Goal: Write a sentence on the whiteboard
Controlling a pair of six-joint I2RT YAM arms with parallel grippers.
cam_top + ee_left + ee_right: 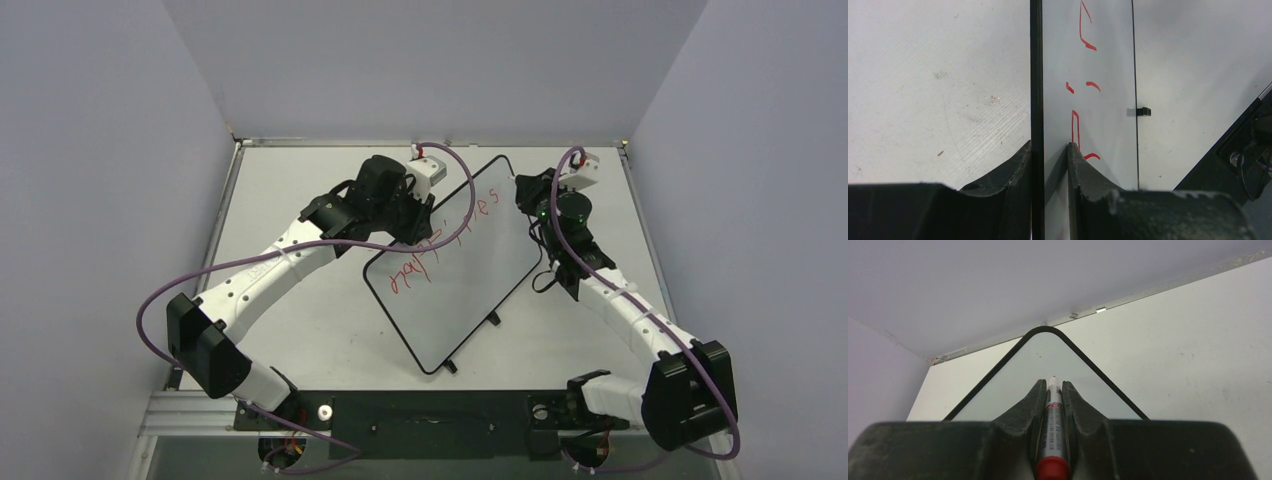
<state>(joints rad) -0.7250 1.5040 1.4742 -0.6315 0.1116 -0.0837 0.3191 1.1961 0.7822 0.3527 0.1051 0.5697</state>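
the whiteboard (470, 300) is held up at a slant over the worktop (300, 330), with one rounded corner toward the far edge and its two black clips (492, 320) on the long side nearer the right arm. the red sentence (440, 245) runs in one uneven line along the opposite half, and it looks unfinished. the left tool (1048, 147) is pinching that long side, its fingers (1078, 165) set either side of the black rim, just beside the lettering. the right tool (1052, 385) is pressed together on a marker (1052, 420), whose tip points at the board's far corner. whether the tip touches the surface cannot be told.

the step in hand seems to be carrying on with the writing. to do it well, the left clamp should hold firm so the glossy board cannot slide under the strokes. the marker should come off the corner and onto the bare half toward the clips — a second line fits there. light, even pressure and short strokes would suit, kept away from the left tool's finger, with the tip lifted cleanly between letters so nothing smears.
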